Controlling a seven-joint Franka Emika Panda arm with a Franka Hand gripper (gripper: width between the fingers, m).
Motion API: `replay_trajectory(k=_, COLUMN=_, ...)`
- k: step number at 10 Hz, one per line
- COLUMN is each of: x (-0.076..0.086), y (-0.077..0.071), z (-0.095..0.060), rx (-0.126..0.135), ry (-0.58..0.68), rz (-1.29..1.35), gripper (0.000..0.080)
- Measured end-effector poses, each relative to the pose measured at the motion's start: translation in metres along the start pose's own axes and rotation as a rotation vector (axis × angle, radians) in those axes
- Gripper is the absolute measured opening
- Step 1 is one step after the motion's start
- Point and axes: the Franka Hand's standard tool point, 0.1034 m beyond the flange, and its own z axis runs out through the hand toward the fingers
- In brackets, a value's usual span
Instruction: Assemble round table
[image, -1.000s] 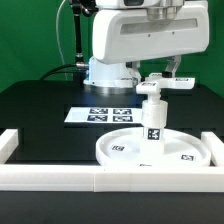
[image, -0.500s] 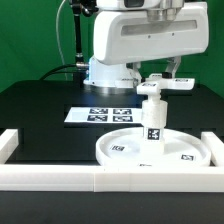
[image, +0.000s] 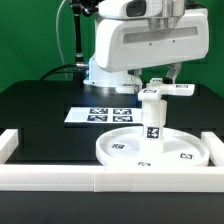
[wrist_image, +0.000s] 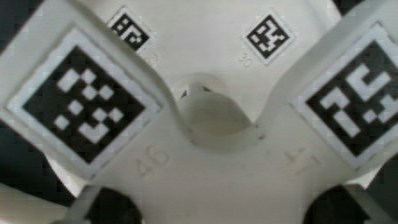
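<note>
A large white rimmed round plastic disc (image: 108, 152) lies flat on the black table (image: 40, 105), just behind the front wall of the white straight-walled frame (image: 100, 178). A short white cylindrical post (image: 153, 115) stands upright at the disc's centre, with a white four-armed cross-shaped foot (image: 166, 89) on top. The two-finger gripper (image: 166, 76) hangs just over the foot, its jaws too hidden to judge. The marker board (image: 108, 115) lies behind the disc

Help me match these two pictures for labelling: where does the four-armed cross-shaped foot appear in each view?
Exterior view: the cross-shaped foot is at the top of the upright post, towards the exterior view's right.
Wrist view: it fills nearly the whole picture, seen close up, with its hub near the middle.
Shared landmark: the square tags on its arms, large in the wrist view, only faint specks in the exterior view.
</note>
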Motion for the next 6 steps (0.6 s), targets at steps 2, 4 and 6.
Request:
replay_trajectory(k=2, x=0.0036, y=0.002, z=0.0008, rx=-0.012, ry=0.02, rz=0.0, gripper=0.0442)
replay_trajectory(k=4, x=0.0063, y=0.0034, z=0.0006, rx=-0.02, ry=0.034, rz=0.0, gripper=0.0442)
replay_trajectory(k=6, x=0.008, y=0.0047, z=0.0003, rx=-0.027, ry=0.047, rz=0.0, gripper=0.0442)
